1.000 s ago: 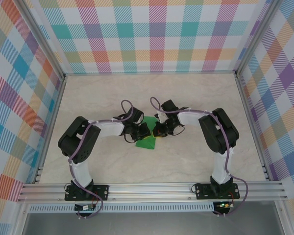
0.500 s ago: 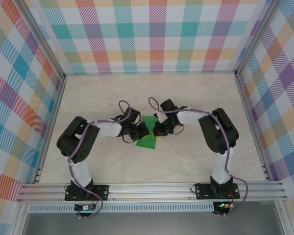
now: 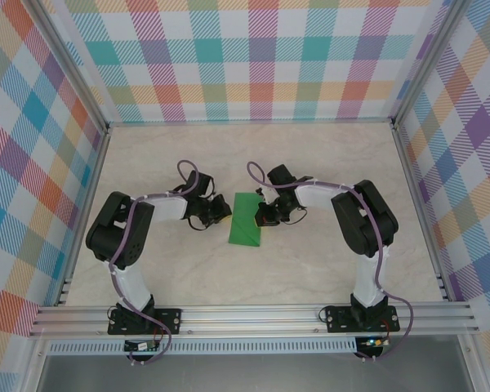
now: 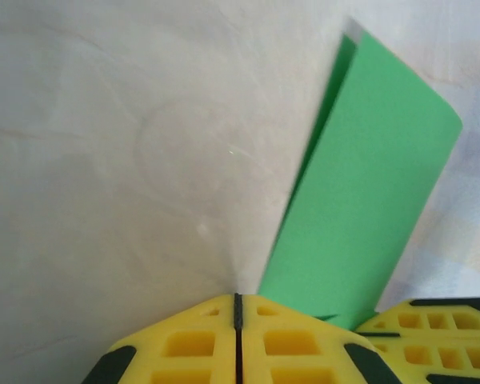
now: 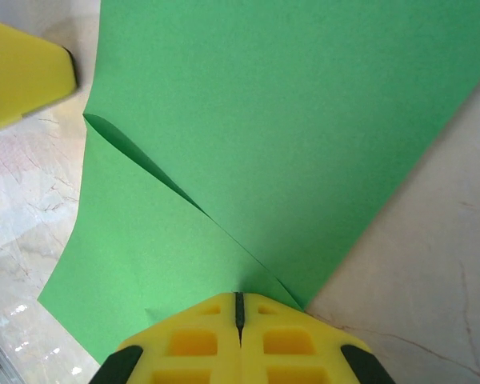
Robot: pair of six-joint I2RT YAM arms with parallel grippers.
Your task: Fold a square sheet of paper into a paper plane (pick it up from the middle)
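The square sheet of paper (image 3: 245,224) lies mid-table as a bright-green folded strip, long side running front to back. In the right wrist view the sheet of paper (image 5: 288,120) has an upper layer lifting slightly along a slanting edge. My right gripper (image 3: 262,217) is shut, its tips (image 5: 238,299) resting on the sheet's right edge. My left gripper (image 3: 224,209) is shut with nothing between its fingers, just left of the paper. In the left wrist view my left gripper (image 4: 237,299) is over bare table, with the paper (image 4: 368,200) to its right.
The marble-look tabletop (image 3: 327,163) is walled by checked panels on three sides, with aluminium rails (image 3: 253,314) along the near edge. Both arms reach inward from their bases and nearly meet at the paper. The right gripper's yellow fingers (image 4: 440,328) show in the left wrist view.
My left gripper has pulled back to the left, off the paper, uncovering the whole folded strip. The right gripper has stayed in place on the sheet's right edge.
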